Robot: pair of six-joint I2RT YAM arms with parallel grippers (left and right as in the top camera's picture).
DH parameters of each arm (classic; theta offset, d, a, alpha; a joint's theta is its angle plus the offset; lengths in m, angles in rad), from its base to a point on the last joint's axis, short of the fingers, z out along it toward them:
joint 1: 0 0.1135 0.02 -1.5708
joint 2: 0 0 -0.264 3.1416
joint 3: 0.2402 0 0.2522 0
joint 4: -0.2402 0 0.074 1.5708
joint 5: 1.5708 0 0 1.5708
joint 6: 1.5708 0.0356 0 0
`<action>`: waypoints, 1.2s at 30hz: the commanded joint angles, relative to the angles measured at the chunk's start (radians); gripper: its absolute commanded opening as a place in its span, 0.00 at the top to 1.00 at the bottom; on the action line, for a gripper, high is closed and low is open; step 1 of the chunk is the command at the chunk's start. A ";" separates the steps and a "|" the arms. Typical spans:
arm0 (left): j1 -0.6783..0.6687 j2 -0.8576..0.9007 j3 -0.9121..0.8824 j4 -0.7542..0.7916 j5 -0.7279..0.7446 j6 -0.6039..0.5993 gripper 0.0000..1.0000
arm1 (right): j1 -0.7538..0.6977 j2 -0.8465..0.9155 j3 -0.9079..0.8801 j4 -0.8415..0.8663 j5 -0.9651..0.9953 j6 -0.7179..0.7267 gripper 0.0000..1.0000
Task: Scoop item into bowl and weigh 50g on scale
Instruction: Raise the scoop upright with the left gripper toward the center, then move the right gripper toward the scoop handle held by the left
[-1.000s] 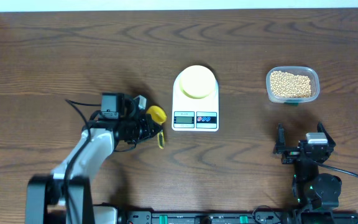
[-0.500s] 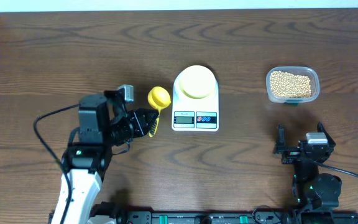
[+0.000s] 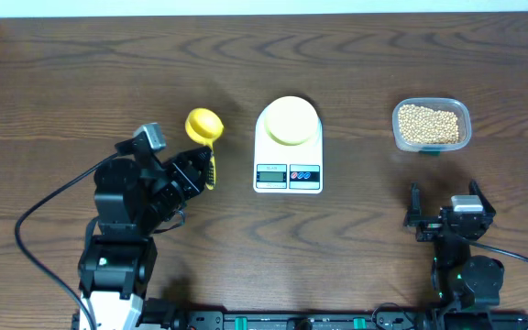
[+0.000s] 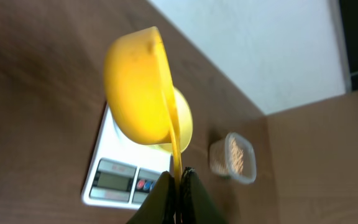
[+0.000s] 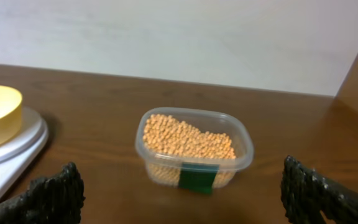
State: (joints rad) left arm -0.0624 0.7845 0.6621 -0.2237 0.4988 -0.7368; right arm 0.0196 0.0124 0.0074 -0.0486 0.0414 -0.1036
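Yellow scoop (image 3: 203, 124) hangs near the scale (image 3: 288, 147), handle pinched by left tool (image 3: 211, 171).

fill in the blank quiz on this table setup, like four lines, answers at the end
1. The left gripper holds the yellow scoop by its ____.
2. The bowl on the scale is ____.
3. The right gripper is ____, holding nothing.
4. In the overhead view, the beans lie in the clear tub to the scale's ____.

Missing words: handle; empty; open; right
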 commanded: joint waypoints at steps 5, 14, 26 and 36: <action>0.000 -0.042 -0.001 0.029 -0.043 -0.116 0.93 | 0.001 -0.004 -0.002 0.112 -0.585 0.385 0.01; 0.000 -0.042 -0.001 0.033 -0.036 -0.193 0.93 | 0.001 0.002 0.011 0.478 -0.537 0.906 0.01; -0.001 -0.042 -0.001 0.054 -0.034 -0.223 0.93 | 0.001 0.444 0.620 -0.220 -0.486 0.549 0.01; -0.003 -0.042 -0.001 0.236 0.058 -0.257 0.93 | 0.026 0.853 0.735 -0.134 -0.967 1.122 0.32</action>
State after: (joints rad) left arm -0.0624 0.7502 0.6605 -0.0479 0.4973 -0.9768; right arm 0.0204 0.7876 0.7341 -0.2451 -0.7006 0.7769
